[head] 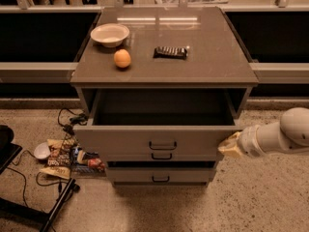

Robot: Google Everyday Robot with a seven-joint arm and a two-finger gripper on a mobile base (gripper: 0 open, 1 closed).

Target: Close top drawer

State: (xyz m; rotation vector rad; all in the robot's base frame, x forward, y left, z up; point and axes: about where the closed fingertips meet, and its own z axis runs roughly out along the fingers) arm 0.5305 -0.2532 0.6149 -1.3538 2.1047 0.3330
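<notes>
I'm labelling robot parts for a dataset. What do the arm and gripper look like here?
The arm is smooth, white and rounded, with a bulbous joint and a cylindrical wrist. The gripper, at the right end of the top drawer, is pale yellowish-tan. No cables or markings show.
</notes>
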